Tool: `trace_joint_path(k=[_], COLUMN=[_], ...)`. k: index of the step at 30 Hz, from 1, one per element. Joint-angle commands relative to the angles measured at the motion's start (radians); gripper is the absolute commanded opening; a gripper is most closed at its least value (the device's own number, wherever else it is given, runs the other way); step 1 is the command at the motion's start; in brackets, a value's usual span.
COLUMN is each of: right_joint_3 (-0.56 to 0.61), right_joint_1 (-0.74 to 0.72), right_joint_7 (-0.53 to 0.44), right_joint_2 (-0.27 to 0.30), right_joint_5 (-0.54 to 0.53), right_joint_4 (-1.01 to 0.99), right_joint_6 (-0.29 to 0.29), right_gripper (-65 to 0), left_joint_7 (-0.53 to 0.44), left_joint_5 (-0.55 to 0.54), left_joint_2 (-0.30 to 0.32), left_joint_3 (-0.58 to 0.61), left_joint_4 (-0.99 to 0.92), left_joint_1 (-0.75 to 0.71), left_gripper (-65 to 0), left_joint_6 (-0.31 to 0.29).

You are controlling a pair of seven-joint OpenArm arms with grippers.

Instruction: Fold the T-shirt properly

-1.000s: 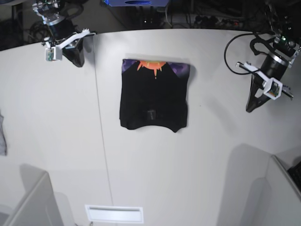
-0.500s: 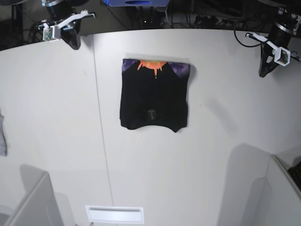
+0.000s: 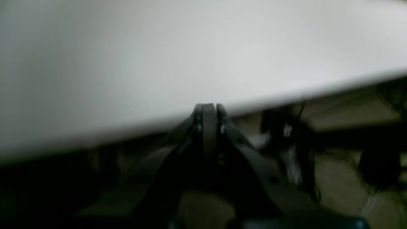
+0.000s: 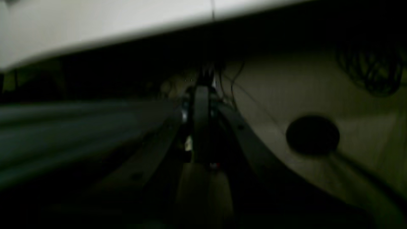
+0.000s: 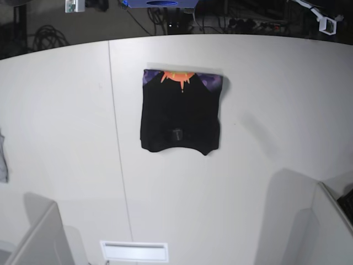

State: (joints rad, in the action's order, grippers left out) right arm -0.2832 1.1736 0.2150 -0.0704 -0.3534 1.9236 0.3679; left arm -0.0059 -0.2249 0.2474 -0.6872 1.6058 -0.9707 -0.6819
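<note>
The black T-shirt (image 5: 181, 113) lies folded into a rough square in the middle of the white table (image 5: 265, 110), with its purple and orange print along its far edge. Both arms are drawn back past the table's far edge. In the base view only their white camera mounts show, at the top left (image 5: 71, 5) and the top right (image 5: 326, 23). My left gripper (image 3: 208, 109) is shut and empty at the table's edge. My right gripper (image 4: 200, 92) is shut and empty, off the table over the dark floor. Neither wrist view shows the shirt.
A small grey cloth scrap (image 5: 3, 157) lies at the table's left edge. A white slotted panel (image 5: 134, 251) sits at the near edge. Grey dividers stand at the near left (image 5: 33, 237) and near right (image 5: 331, 221). Cables and equipment lie behind the table.
Both arms have pulled back away from the table, almost out of the base view. The T-shirt has not moved.
</note>
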Motion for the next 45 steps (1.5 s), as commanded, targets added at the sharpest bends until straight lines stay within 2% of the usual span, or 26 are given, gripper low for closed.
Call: trace_joint_path(k=[1, 5, 7, 9, 11, 14, 17, 18, 21, 24, 26, 28, 31, 35, 45], right_joint_3=[-0.003, -0.001, 0.022, 0.075, 0.146, 0.272, 0.405, 0.444, 0.51, 0.514, 0.516, 0.52, 0.517, 0.516, 0.523], right_joint_1=[0.018, -0.068, -0.149, -0.234, -0.335, -0.489, -0.637, -0.686, -0.802, -0.88, -0.909, -0.927, -0.94, -0.95, -1.016], right_joint_7=[0.031, 0.148, 0.165, 0.137, 0.07, -0.121, -0.332, -0.398, -0.532, -0.539, -0.515, -0.498, -0.498, -0.498, -0.498], right_joint_2=[0.002, 0.007, 0.05, 0.091, 0.128, 0.145, 0.146, 0.143, 0.123, 0.123, 0.126, 0.148, 0.165, 0.191, 0.188], right_joint_5=[-0.003, -0.002, -0.002, -0.002, -0.003, -0.003, -0.003, -0.003, -0.005, -0.005, -0.005, -0.005, -0.005, -0.005, -0.005], right_joint_4=[-0.029, -0.276, -0.471, -0.671, -0.907, -1.255, -1.561, -1.657, -1.82, -1.86, -1.858, -1.858, -1.858, -1.858, -1.852], right_joint_6=[0.006, 0.012, 0.013, 0.013, 0.013, 0.012, 0.006, 0.006, 0.006, 0.004, 0.004, 0.004, 0.004, 0.004, 0.004], right_gripper=[-65.0, -65.0, -65.0, -65.0, -65.0, -65.0, -65.0, -65.0, -65.0, -65.0, -65.0, -65.0, -65.0, -65.0, -65.0], left_joint_7=[-0.024, -0.033, -0.104, -0.219, -0.36, -0.541, -0.636, -0.638, -0.607, -0.489, -0.421, -0.375, -0.374, -0.372, -0.371], left_joint_5=[-0.017, 0.028, 0.1, 0.175, 0.262, 0.402, 0.517, 0.546, 0.592, 0.618, 0.623, 0.617, 0.615, 0.615, 0.615], left_joint_2=[0.01, 0.016, 0.014, 0.013, 0.013, 0.011, 0.01, 0.008, -0.032, -0.072, -0.098, -0.127, -0.155, -0.179, -0.175], left_joint_3=[0.013, 0.083, 0.129, 0.172, 0.225, 0.32, 0.43, 0.472, 0.541, 0.581, 0.594, 0.593, 0.587, 0.587, 0.587], left_joint_4=[-0.034, -0.258, -0.416, -0.574, -0.78, -1.096, -1.393, -1.493, -1.606, -1.606, -1.606, -1.548, -1.502, -1.53, -1.541], left_joint_1=[-0.015, 0.022, 0.062, 0.117, 0.19, 0.319, 0.473, 0.531, 0.669, 0.732, 0.744, 0.749, 0.76, 0.809, 0.827], left_gripper=[-65.0, -65.0, -65.0, -65.0, -65.0, -65.0, -65.0, -65.0, -65.0, -65.0, -65.0, -65.0, -65.0, -65.0, -65.0], left_joint_6=[-0.016, -0.016, -0.016, -0.016, -0.016, -0.016, -0.016, 0.012, 0.181, 0.347, 0.405, 0.419, 0.42, 0.42, 0.422])
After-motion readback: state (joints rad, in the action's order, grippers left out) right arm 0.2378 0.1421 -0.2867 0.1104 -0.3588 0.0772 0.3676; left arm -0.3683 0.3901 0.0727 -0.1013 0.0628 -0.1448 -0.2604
